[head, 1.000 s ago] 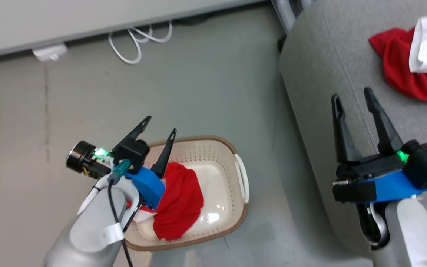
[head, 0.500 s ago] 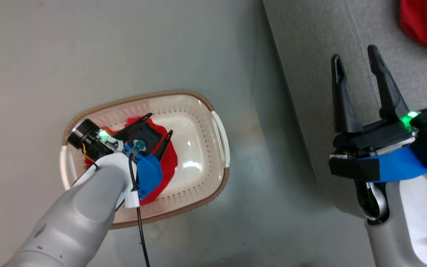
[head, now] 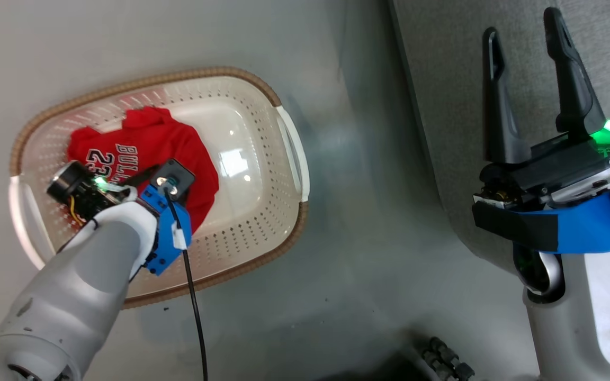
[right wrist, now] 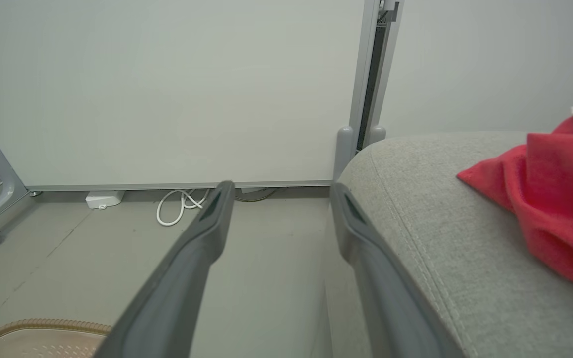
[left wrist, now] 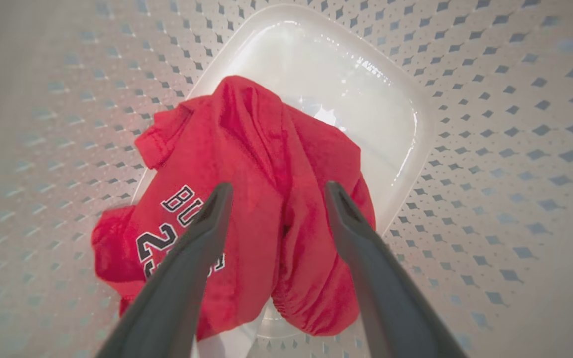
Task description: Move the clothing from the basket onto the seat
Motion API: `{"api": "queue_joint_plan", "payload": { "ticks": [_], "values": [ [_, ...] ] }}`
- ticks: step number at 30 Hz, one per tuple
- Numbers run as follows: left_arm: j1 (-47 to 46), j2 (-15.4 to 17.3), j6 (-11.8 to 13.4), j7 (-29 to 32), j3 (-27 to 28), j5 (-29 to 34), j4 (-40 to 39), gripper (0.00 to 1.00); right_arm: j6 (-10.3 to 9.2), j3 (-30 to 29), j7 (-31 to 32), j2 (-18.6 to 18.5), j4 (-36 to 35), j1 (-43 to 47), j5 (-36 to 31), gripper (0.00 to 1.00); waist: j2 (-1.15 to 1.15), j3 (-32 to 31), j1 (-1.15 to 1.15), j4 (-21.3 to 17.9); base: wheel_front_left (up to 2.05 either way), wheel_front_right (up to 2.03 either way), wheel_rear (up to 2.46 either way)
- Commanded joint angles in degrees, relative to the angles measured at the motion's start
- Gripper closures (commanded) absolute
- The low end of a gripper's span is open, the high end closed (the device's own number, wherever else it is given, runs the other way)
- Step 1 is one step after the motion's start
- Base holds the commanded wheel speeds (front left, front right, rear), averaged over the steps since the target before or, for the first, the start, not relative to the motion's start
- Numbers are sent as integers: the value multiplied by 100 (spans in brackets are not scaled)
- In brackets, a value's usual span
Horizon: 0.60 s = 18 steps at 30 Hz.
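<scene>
So over the last second my left gripper (left wrist: 277,186) drops from the rim right down into the basket (head: 215,69). Its fingers are spread wide, straddling the BULLS jersey (left wrist: 266,144) but not pinching it yet. The other red garment (right wrist: 555,189) already lies on the seat (right wrist: 440,209). My right gripper (head: 520,22) hangs open and empty beside the seat. I reckon closing on the fabric comes next.

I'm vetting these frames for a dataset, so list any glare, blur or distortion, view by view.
Head view: sharp, with a white glare patch on the glossy floor of the basket beside the red jersey. Left wrist view: wide-angle curving, basket holes smear toward the edges, left gripper soft. Right wrist view: even light, seat crisp, right gripper blurs near the bottom edge.
</scene>
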Motion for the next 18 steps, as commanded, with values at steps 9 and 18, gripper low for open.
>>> {"api": "queue_joint_plan", "payload": {
  "ticks": [9, 18],
  "values": [
    [-393, 146, -5, 363, -243, -377, 207, 0, 1, 33, -21, 39, -377, -75, -124, 0, 0, 668, -1, -110, 0, 0, 0],
    [-695, 177, 157, 378, -413, -327, 418, 0, 1, 13, -22, 56, -705, -42, -191, 0, 0, 1106, -1, -128, 0, 0, 0]
  ]
}}
